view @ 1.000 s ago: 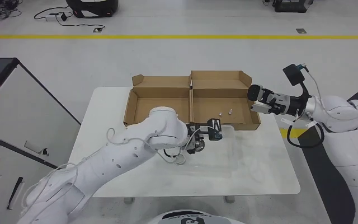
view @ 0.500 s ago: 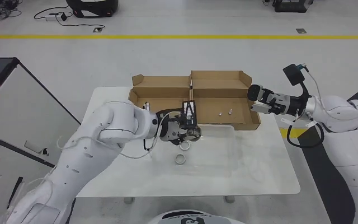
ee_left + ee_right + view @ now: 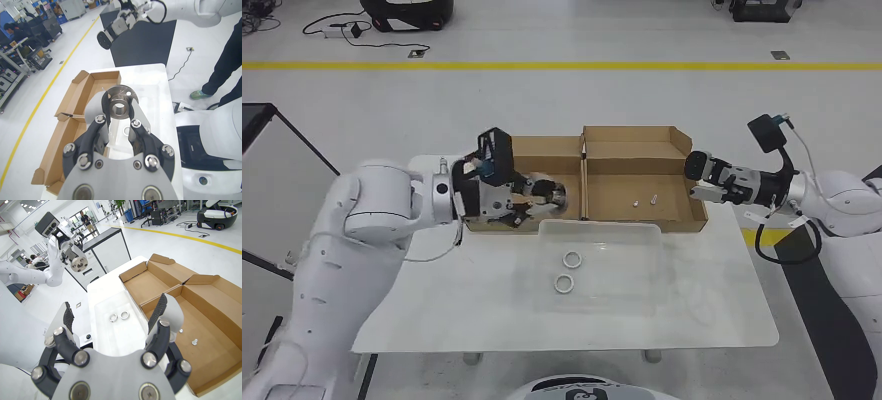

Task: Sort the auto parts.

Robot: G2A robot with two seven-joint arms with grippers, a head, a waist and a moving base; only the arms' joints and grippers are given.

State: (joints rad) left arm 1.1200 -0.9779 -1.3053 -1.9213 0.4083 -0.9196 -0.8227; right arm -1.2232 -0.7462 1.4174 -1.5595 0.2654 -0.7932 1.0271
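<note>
My left gripper (image 3: 118, 111) is shut on a steel flange hub (image 3: 119, 102) with bolt holes, held in the air over the left cardboard box (image 3: 504, 160); the hub (image 3: 545, 195) and the same gripper (image 3: 66, 256) appear high above the table. Two metal rings (image 3: 571, 259) (image 3: 563, 284) lie in the clear shallow tray (image 3: 642, 236) on the table, also seen as rings (image 3: 124, 315) (image 3: 113, 317). Two small bolts (image 3: 651, 198) (image 3: 194, 341) rest in the right cardboard box (image 3: 682, 170). My right gripper (image 3: 115, 315) is open with nothing in it, hovering beside the right box's outer end (image 3: 697, 175).
The two open cardboard boxes (image 3: 149, 283) stand side by side at the table's far edge, each with its own wall where they meet. The white table (image 3: 722, 310) has free surface in front of and beside the tray. A person's legs (image 3: 223, 75) stand off the table's side.
My left arm swung left and lifted, carrying the flange hub from the tray area to above the left box. The right arm stayed still.
</note>
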